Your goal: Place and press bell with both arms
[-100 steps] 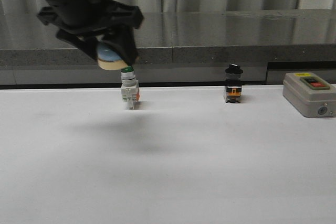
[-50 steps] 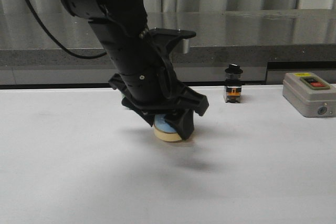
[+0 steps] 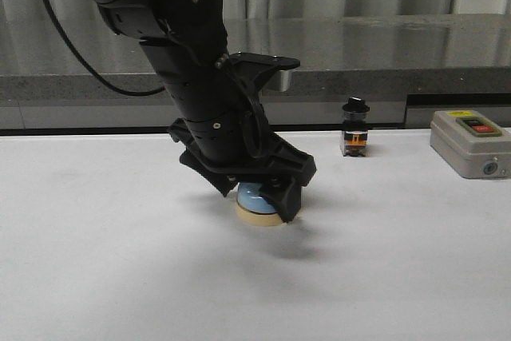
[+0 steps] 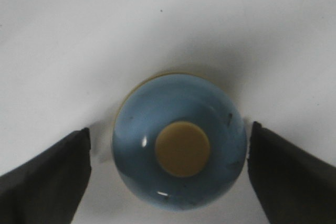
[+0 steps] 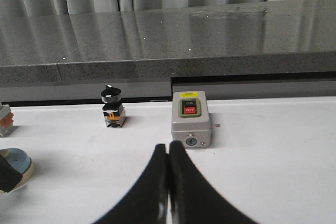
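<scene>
The bell (image 3: pixel 257 202), a light-blue dome on a cream base with a cream top button, stands flat on the white table near the middle. My left gripper (image 3: pixel 259 196) is low over it, one finger on each side. In the left wrist view the bell (image 4: pixel 179 141) lies between the black fingers (image 4: pixel 50 174), with a strip of table showing on both sides, so the jaws are open. My right gripper (image 5: pixel 168 148) is shut and empty, out of the front view. Its wrist view shows the bell (image 5: pixel 17 164) far off at the picture's edge.
A black-knobbed switch (image 3: pixel 354 128) stands at the back of the table, and a grey box with red and black buttons (image 3: pixel 469 143) at the back right. Both show in the right wrist view, switch (image 5: pixel 113 107) and box (image 5: pixel 190 118). A dark stone ledge (image 3: pixel 359 53) runs behind the table.
My left arm has come down from high at the back left to the table's middle with the bell. The bell, tilted half a second ago, now stands flat with the jaws loose.
</scene>
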### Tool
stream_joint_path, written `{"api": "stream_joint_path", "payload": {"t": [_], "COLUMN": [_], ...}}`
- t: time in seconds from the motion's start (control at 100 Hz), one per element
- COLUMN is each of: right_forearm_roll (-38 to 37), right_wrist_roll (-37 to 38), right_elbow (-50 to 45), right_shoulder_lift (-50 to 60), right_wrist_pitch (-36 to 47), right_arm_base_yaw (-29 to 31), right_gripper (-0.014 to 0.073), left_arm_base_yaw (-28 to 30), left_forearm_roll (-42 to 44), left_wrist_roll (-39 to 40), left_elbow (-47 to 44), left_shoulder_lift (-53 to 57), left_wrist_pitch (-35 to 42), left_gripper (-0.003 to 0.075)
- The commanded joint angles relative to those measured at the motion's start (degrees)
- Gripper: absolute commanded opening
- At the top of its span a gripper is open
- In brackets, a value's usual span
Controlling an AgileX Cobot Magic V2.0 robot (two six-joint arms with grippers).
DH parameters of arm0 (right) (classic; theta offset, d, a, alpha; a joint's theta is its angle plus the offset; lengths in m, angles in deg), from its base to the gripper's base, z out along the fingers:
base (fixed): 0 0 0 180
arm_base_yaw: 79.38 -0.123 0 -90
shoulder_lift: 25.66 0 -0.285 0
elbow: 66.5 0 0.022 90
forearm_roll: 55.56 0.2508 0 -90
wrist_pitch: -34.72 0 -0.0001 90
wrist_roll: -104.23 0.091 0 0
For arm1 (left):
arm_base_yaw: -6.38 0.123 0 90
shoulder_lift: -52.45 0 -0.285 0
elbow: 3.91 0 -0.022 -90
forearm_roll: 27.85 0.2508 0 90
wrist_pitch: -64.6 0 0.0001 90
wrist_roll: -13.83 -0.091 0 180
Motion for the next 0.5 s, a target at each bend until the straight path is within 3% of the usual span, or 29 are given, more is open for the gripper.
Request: {"api": "stream_joint_path", "payload": {"t": [0.0, 0.49], "right_forearm_roll": [-0.61, -0.61], "right_wrist_roll": [-0.07, -0.07], "right_elbow": [0.81, 0.81], "right_shoulder_lift": [0.96, 0.96], "right_wrist_pitch": [4.9, 4.9], "right_arm_base_yaw": [0.35, 0.35], "right_gripper": [-0.006, -0.006], "left_arm_base_yaw": [-0.74, 2.61], "left_forearm_roll": [-0.27, -0.27], "left_wrist_roll": [-0.09, 0.03], "left_elbow": [1.8, 1.58], "left_shoulder_lift": [3.01, 11.85], "left_wrist_pitch": [1.83, 1.55], "left_gripper": [0.0676, 0.0672]}}
